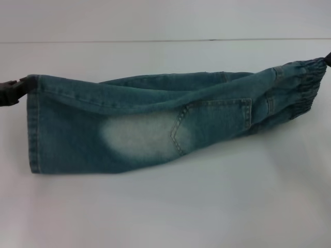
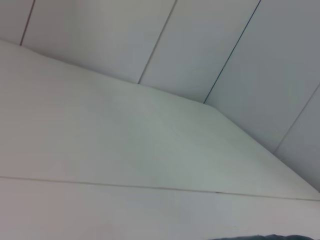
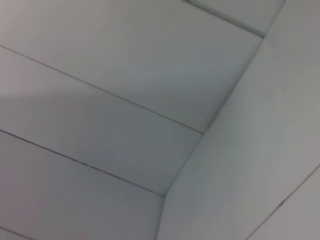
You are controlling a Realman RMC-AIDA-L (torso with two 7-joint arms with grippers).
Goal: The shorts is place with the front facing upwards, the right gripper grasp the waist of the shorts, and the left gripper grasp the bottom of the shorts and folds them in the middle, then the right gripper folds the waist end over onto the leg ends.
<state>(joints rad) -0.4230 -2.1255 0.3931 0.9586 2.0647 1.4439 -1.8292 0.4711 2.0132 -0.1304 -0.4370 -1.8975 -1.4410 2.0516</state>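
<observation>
In the head view the blue-green denim shorts point(image 1: 150, 126) hang stretched sideways, folded lengthwise, with a pale faded patch and a stitched pocket facing me. The left gripper point(image 1: 15, 89) is at the far left edge, shut on the top corner of the bottom of the shorts point(image 1: 34, 129), whose straight hem drops below it. At the far right edge only a dark tip of the right gripper point(image 1: 328, 58) shows, pinching the gathered waist point(image 1: 305, 88). A thin sliver of the shorts point(image 2: 265, 237) shows at the edge of the left wrist view. The right wrist view shows no cloth.
A white table point(image 1: 170, 206) lies under and in front of the shorts, with a white wall point(image 1: 165, 20) behind it. Both wrist views show white panels with thin seams.
</observation>
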